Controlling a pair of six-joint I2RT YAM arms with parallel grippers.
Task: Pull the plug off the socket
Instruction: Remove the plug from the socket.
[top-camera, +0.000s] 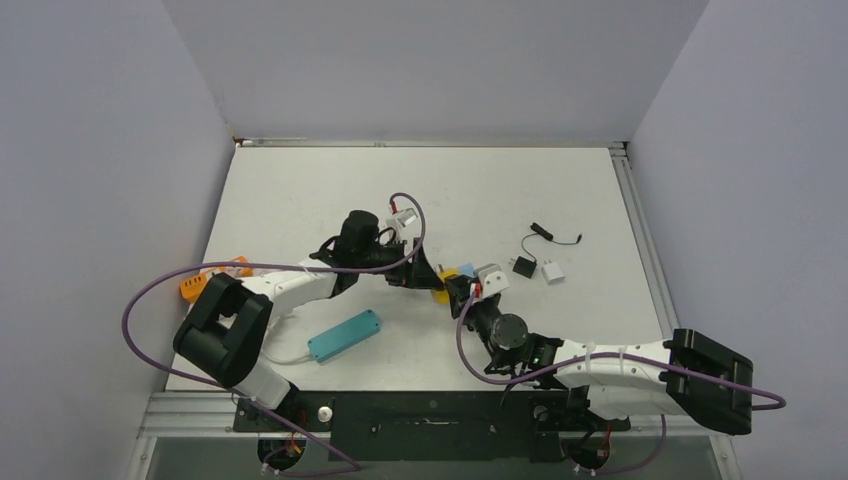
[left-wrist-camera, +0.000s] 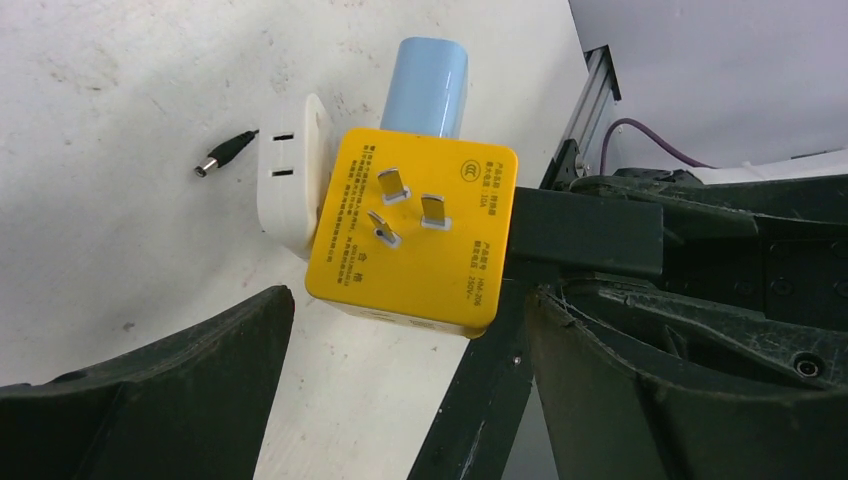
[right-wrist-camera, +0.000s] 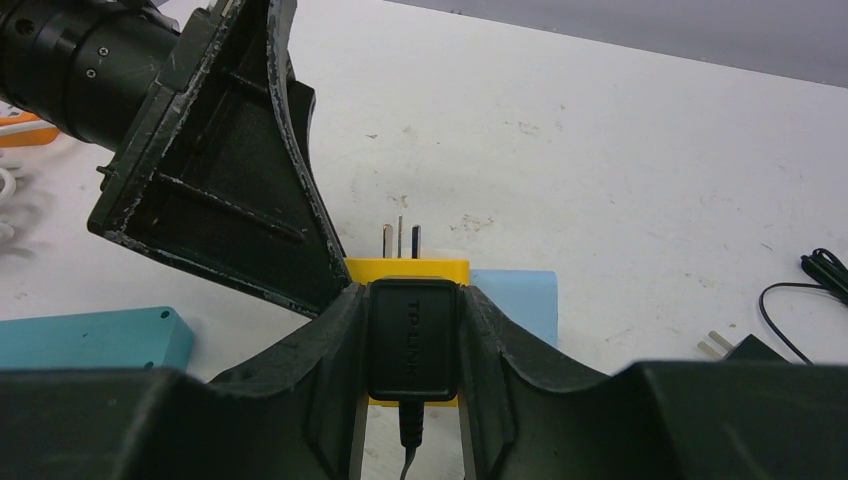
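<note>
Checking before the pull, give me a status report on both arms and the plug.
Right end effector shut on black plug. Left end effector open around yellow cube socket adapter. Plug seated. Nothing blocking.

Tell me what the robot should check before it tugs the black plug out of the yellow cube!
1. Right gripper shut on the black plug: ok.
2. Left gripper closed on the yellow socket cube: not ok, its fingers are wide apart, the cube sitting between them.
3. Black plug still seated in the cube: ok, it sits flush.
4. Other plugs staying put: the blue plug and white plug are still in the cube: ok.
5. Plug's cord free of snags: cannot tell.
</note>
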